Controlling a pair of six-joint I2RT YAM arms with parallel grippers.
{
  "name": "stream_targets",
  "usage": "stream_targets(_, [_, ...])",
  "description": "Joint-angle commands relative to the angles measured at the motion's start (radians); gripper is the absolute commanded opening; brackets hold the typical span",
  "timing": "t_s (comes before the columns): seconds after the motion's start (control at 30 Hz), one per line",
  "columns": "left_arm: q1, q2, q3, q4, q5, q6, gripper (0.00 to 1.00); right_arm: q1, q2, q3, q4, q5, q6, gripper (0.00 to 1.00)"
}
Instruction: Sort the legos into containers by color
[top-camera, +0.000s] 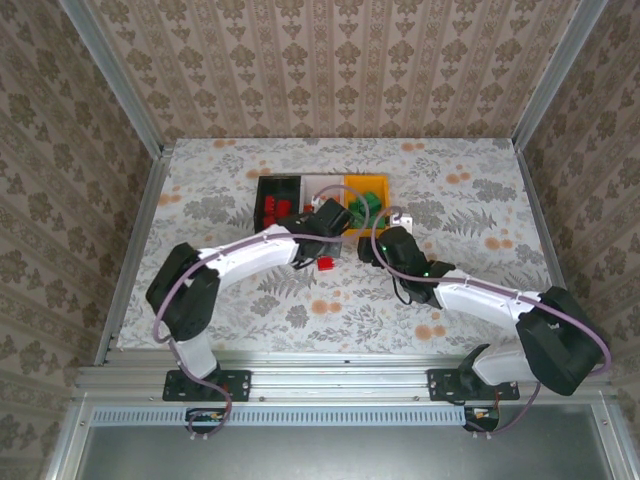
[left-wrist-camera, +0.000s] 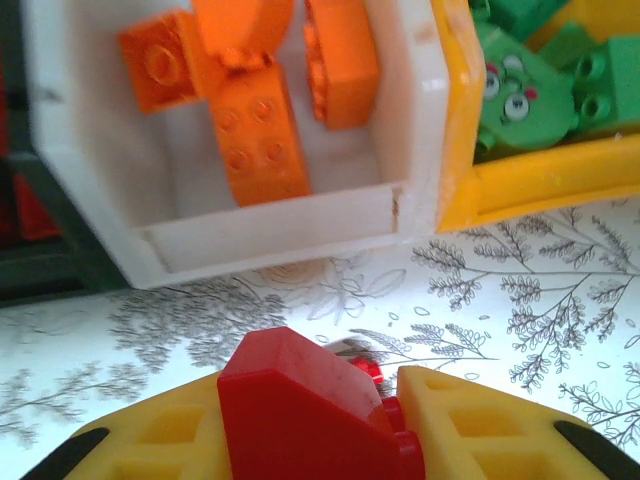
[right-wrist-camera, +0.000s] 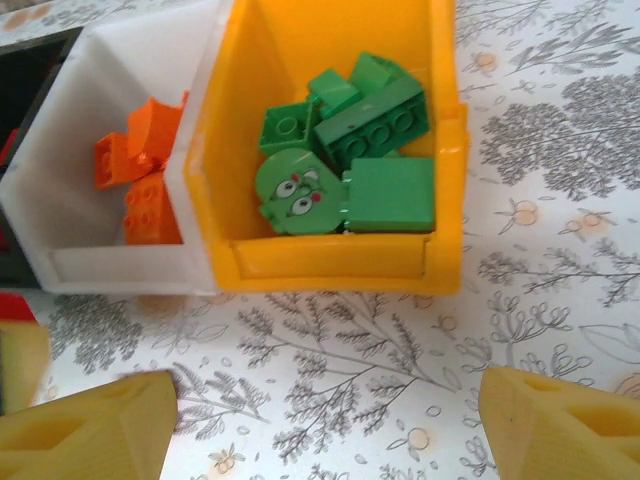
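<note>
At the bottom centre of the left wrist frame, the left end effector (left-wrist-camera: 320, 435) was clenched on a red lego (left-wrist-camera: 295, 400), just below the white container (left-wrist-camera: 420, 130) holding orange legos (left-wrist-camera: 255, 130). The right end effector (right-wrist-camera: 325, 430) stood released, fingers wide apart above the table (right-wrist-camera: 560, 150), near the yellow container (right-wrist-camera: 330, 270) of green legos (right-wrist-camera: 385, 130).

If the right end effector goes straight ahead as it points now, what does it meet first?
Most likely the near wall of the yellow bin; the tabletop between looks free, though depth is unclear.
</note>
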Motion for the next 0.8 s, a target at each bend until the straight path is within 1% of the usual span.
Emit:
stream_targets(0.0, [0.068,-0.07,-0.018,-0.049,-0.004,0.049,0.37,0.008,-0.03,-0.014,0.08,-0.057,-0.016,0.82])
stream_targets(0.17, [0.192,-0.103,-0.01,-0.071,0.058,0.083,0.36,0.013,-0.013,-0.004,0.084,-0.094,-0.016,0.84])
stream_targets(0.3, [0.293,-0.075,0.045,-0.083,0.129,0.119,0.37,0.017,0.001,0.006,0.075,-0.092,-0.019,0.87])
stream_targets(0.43, [0.368,0.012,0.135,-0.102,0.165,0.156,0.37,0.017,0.004,0.013,0.061,-0.08,-0.021,0.89])
stream_targets(0.53, [0.406,0.098,0.221,-0.135,0.186,0.169,0.37,0.016,0.003,0.018,0.053,-0.074,-0.024,0.9])
stream_targets(0.57, [0.406,0.124,0.242,-0.138,0.195,0.173,0.37,0.017,0.003,0.018,0.051,-0.074,-0.024,0.9])
stream_targets(0.6, [0.439,0.15,0.264,-0.14,0.208,0.173,0.37,0.017,0.003,0.019,0.048,-0.073,-0.024,0.9])
stream_targets(0.77, [0.478,0.264,0.377,-0.189,0.273,0.16,0.4,0.017,0.008,0.022,0.043,-0.069,-0.029,0.9])
